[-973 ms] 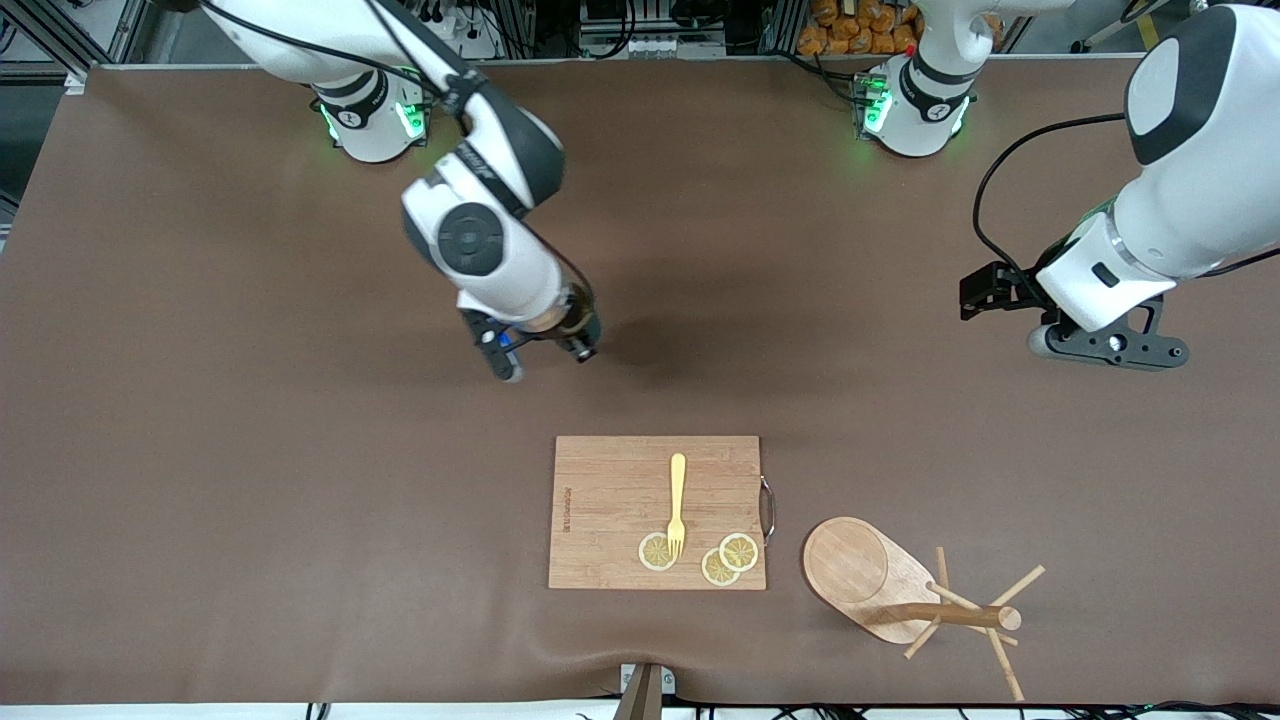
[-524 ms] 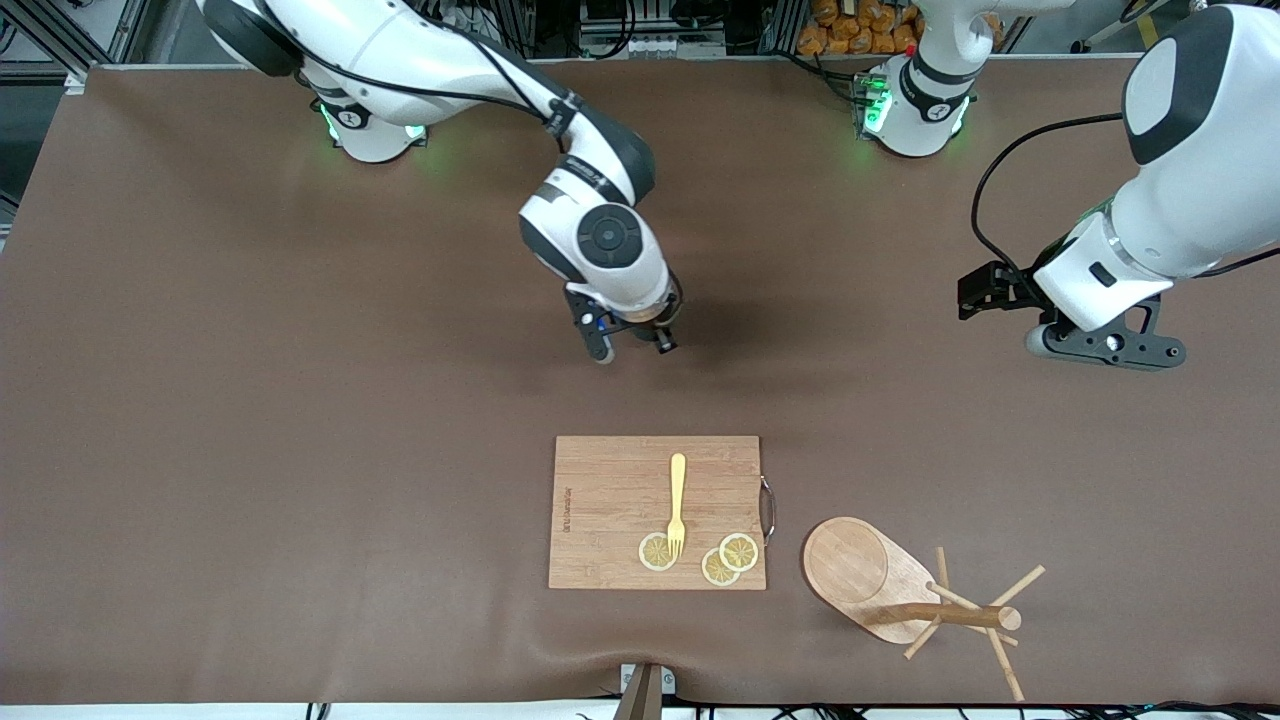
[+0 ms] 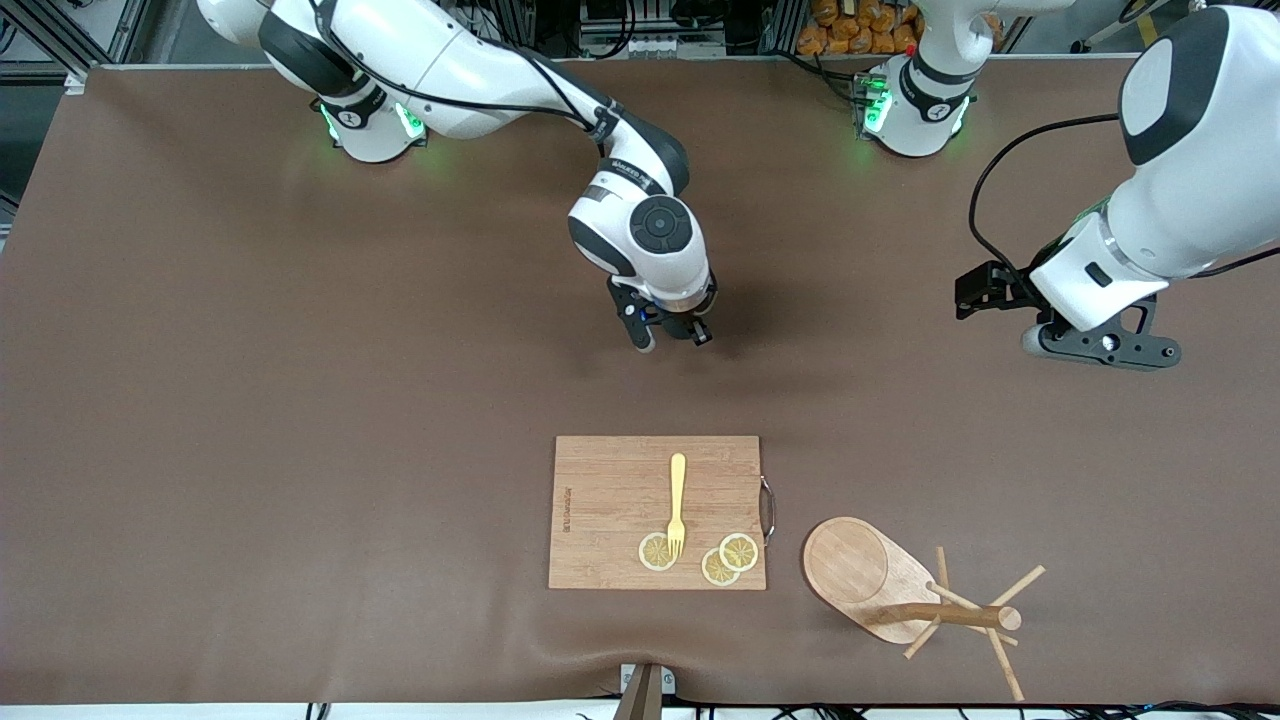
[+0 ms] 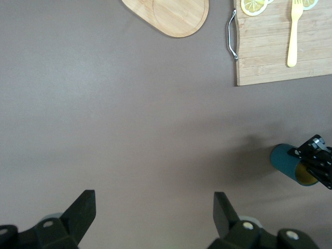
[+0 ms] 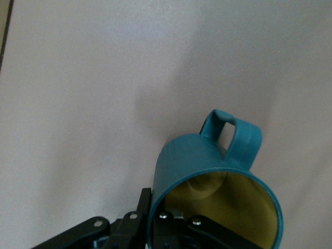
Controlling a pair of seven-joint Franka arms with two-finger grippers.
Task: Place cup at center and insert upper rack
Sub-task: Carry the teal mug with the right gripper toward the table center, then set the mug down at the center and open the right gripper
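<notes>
The cup point(image 5: 207, 166) is dark teal with a yellowish inside and a loop handle. My right gripper point(image 5: 155, 220) is shut on its rim, one finger inside and one outside. In the front view this gripper point(image 3: 672, 335) hangs over the middle of the table, and its wrist hides most of the cup. The left wrist view shows the cup point(image 4: 289, 163) tilted just above the mat. The upper rack point(image 3: 880, 585) stands upright near the front edge, toward the left arm's end. My left gripper point(image 4: 154, 212) waits open over bare mat at that end.
A wooden cutting board point(image 3: 610, 510) with a metal handle lies nearer the front camera than the cup, beside the rack's oval base point(image 4: 171, 15). A yellow fork point(image 3: 677, 505) and lemon slices point(image 3: 725, 560) rest on it. Brown mat covers the table.
My right arm has carried the cup from nearer its own end across to the middle of the table. The left arm has hardly moved.
</notes>
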